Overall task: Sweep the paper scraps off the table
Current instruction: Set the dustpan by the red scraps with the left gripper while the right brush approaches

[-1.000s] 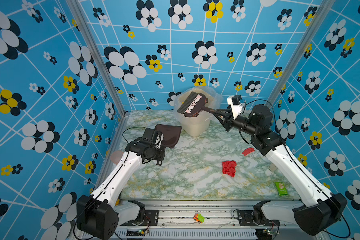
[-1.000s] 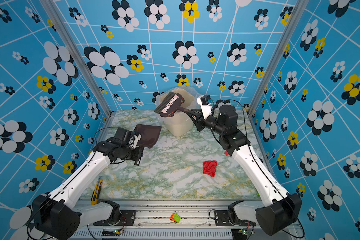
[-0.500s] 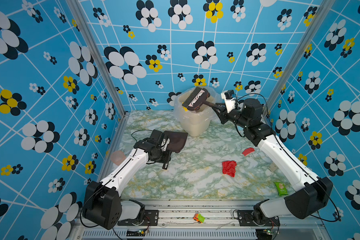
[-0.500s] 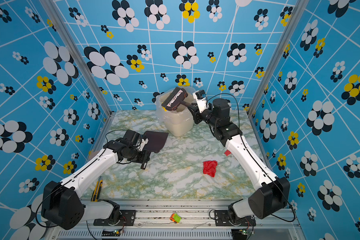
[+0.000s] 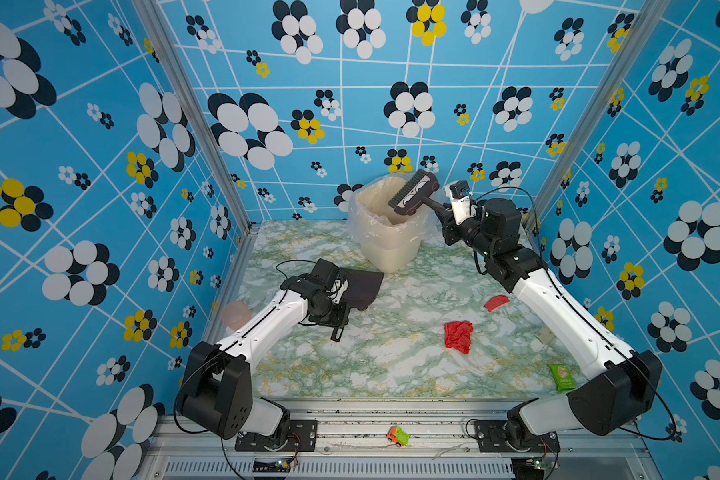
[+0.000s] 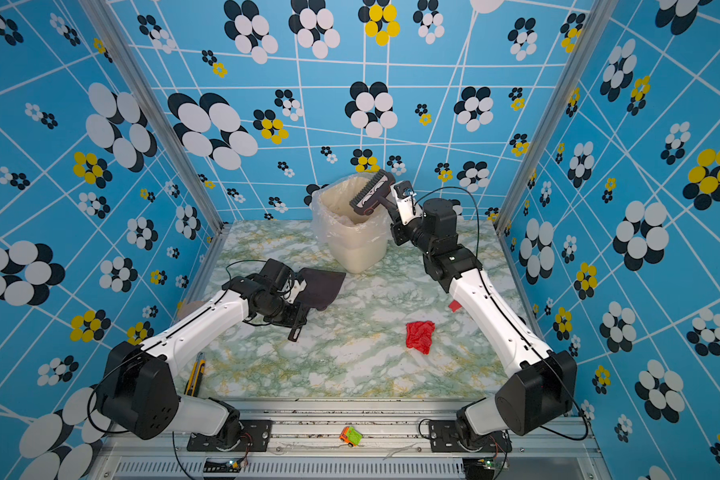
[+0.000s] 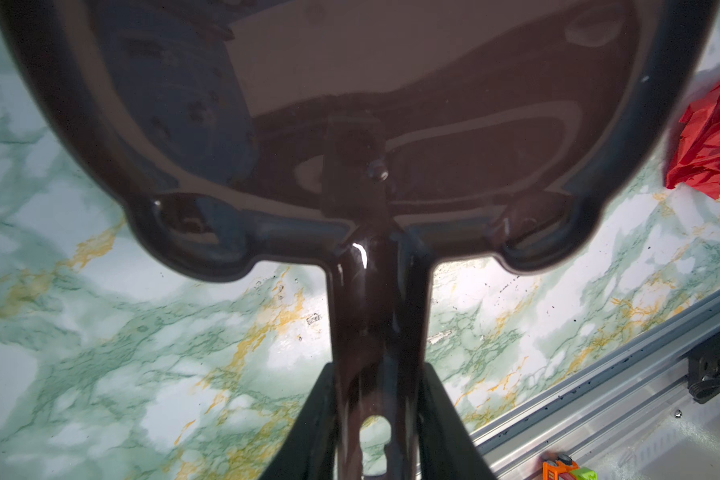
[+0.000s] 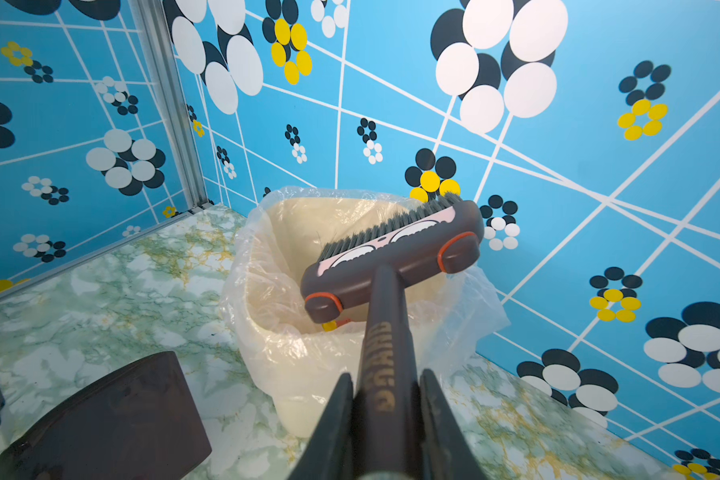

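Change since earlier frame: the dustpan (image 5: 362,284) in my left gripper (image 7: 377,374) has shifted slightly toward the middle of the table (image 5: 391,374). The brush (image 5: 414,193) has shifted slightly rightward above the bin (image 5: 385,249).
Left fingers: clamped on the dustpan handle, with the pan low over the marble.
Right gripper (image 8: 385,382): fingers pressed tight on the brush handle. The bristles are raised over the bin mouth, clear of the table.
Paper scraps: the red wad (image 5: 458,336) lies right of centre, well apart from the pan. The small red scrap (image 5: 495,302) lies just beside my right forearm.
Risk, liner: the brush head sits close to the plastic liner (image 5: 358,220). If I pull back low, I judge it may snag and tip the bin.
Risk, forearm: if I lower the right arm carelessly, I may knock the small red scrap toward the rail.
Risk, pan lip: if I leave the lip tilted off the surface, light paper probably slides under it.
Risk, stray items: a wide stroke may drag the snack packet (image 5: 562,378).
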Motion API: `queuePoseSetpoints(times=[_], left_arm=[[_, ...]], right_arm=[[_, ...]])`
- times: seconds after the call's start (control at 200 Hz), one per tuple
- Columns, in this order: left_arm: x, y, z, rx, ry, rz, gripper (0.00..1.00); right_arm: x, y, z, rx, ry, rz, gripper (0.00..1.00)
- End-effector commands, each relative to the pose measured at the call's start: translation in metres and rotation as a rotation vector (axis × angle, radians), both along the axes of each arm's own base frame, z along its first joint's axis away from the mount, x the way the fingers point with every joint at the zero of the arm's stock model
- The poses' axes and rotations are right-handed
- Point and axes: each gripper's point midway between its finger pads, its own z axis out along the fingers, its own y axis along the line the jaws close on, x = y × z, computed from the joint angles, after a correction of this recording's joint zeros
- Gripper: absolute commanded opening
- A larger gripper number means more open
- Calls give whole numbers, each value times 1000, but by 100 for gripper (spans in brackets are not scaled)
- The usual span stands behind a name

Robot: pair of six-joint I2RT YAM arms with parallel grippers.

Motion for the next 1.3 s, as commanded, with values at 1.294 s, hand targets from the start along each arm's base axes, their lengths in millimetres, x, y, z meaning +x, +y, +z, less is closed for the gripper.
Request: queuePoseSetpoints(times=[1.294], left_arm=[[-24,-93,-39,124,112,-408,0]], right_arm=[[-221,-109,-161,26,1092,-488,0]])
